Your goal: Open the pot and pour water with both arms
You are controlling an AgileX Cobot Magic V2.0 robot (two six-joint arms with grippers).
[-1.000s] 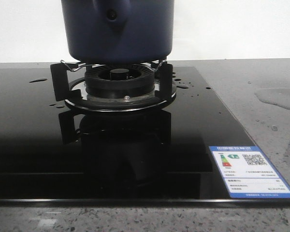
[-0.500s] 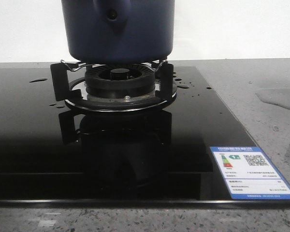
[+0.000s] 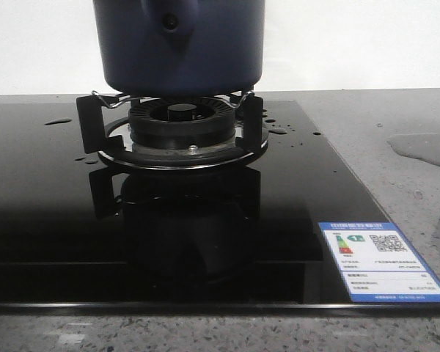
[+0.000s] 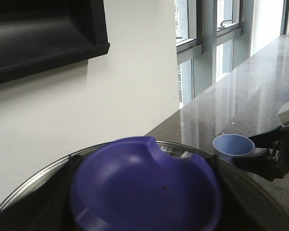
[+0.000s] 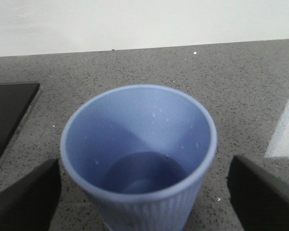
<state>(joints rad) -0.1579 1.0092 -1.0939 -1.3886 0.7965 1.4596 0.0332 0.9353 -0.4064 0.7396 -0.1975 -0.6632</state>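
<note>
We're looking at the pot (image 3: 178, 45), dark navy, sitting square on the burner grate (image 3: 172, 117) toward the back edge of the black glass hob (image 3: 51, 220), its handle stub with the small round hole facing us. Neither arm shows in the front view.

Over on the left wrist view, a deep blue knob (image 4: 144, 187) fills the foreground with a glass lid (image 4: 33, 192) and its metal rim spread around it. The left pincer (image 4: 143, 211) sits right at that knob with dark finger shapes on both sides of it, but we cannot tell whether it is clamped or merely straddling.

On the right wrist view, the right pincer (image 5: 144, 202) stands wide, fingers (image 5: 24, 197) apart either side of a pale blue cup (image 5: 138, 159) on the grey stone counter (image 5: 231, 82), not pressing its wall. The cup looks nearly empty, droplets on the inside.

Our read: the lid-lifting step is in hand. To do it well, we'd want a firm, centred pinch on the knob and a straight vertical lift, so the rim clears the pot without dragging it off the grate. The right side needs a squeeze low on the ribbed wall before the cup goes anywhere. Water spots near the hob's back edge, and a puddle (image 3: 425, 149) lying toward the counter's right edge, say slippery.
</note>
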